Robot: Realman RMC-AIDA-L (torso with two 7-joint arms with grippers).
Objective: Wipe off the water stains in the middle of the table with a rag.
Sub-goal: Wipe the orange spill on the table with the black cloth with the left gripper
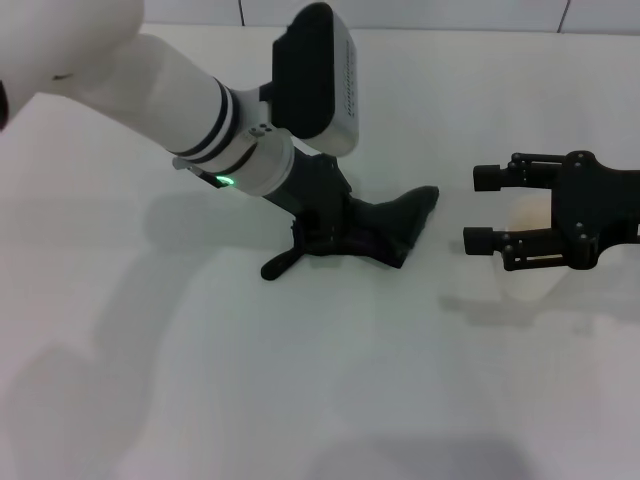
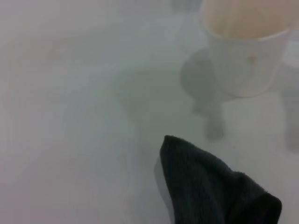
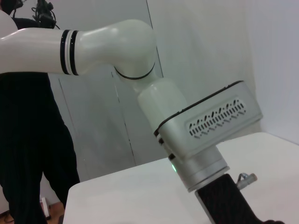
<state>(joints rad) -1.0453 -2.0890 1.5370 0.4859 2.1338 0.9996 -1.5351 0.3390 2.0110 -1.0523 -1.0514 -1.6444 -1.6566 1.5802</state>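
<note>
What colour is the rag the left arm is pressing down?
Dark green-black rag, clearest in the left wrist view.

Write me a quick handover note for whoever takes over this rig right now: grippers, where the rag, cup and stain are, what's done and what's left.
Left gripper: down at the middle of the table, shut on the rag, which is pressed to the surface and trails toward the robot's right.
Right gripper: open, hovering apart from the rag, above a pale cup that stands upright.
Water stains: none visible in any view; they may lie under the rag or already be wiped, cannot tell.
Done: rag picked up and brought to the table centre.
Left: finish wiping, lift the rag to check the spot.
</note>
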